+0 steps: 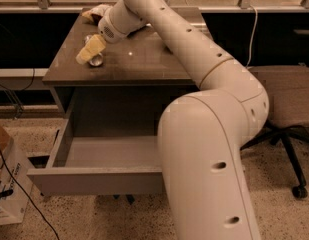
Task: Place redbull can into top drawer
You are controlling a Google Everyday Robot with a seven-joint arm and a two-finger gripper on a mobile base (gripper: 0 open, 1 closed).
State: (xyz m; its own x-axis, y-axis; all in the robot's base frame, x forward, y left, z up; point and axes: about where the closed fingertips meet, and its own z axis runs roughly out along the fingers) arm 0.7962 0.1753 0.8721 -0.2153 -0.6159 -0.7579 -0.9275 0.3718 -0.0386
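Cardboard box [4, 184] sits far down-left of the gripper. The drawer [94, 180] is pulled open, below the gripper and nearer the camera. The gripper [91, 49] itself is down at the table [144, 64], right over the can [96, 60], which lies on its side under it. Clamped or loose? Cannot tell. Bag [94, 11] is just behind, chair [286, 96] far right.

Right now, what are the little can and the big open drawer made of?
The redbull can, lying on the table right at the gripper, looks like shiny silver metal: its end glints in the light. The top drawer, standing open below, is a flat, matte grey, perhaps painted metal or laminate. Its look leaves that open.
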